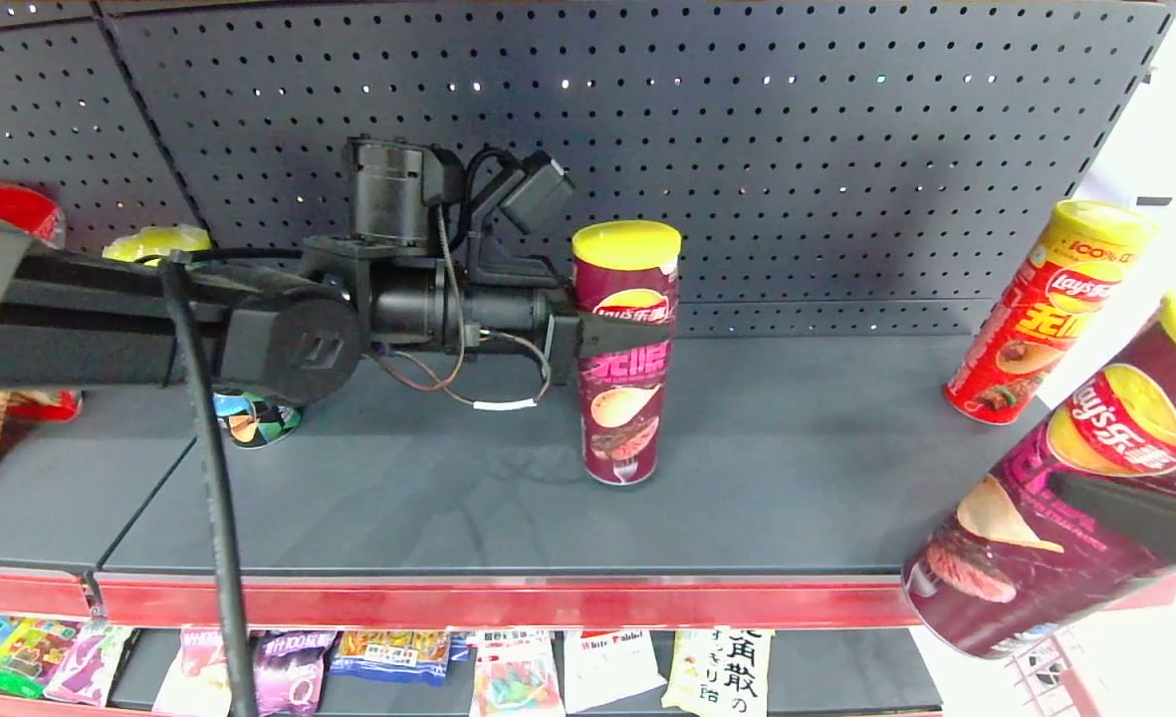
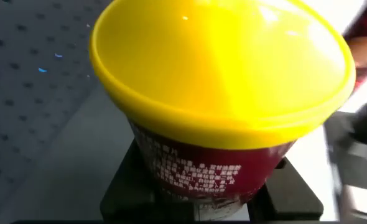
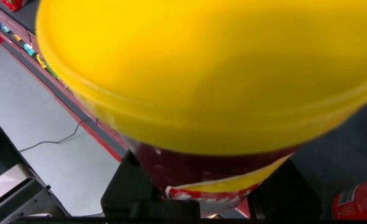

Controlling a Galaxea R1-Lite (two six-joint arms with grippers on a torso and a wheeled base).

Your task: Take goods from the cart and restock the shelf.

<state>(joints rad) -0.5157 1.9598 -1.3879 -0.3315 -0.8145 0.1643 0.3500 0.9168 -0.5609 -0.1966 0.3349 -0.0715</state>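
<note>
Closest to the camera, a tilted maroon can [image 1: 1006, 558] with a yellow lid is hanging in the air just in front of the right end of the shelf [image 1: 797, 468], and the right gripper [image 1: 1125, 513] is clamping it across the body. Near the middle of the shelf, the left gripper [image 1: 607, 334] is gripping an upright maroon can [image 1: 622, 398], whose bottom seems to be resting on the board. A red can [image 1: 1046, 309] is standing at the far right. I am judging the restocking as partly done: one can is arriving at its place but not yet released, and the other is needing a spot beside it.
</note>
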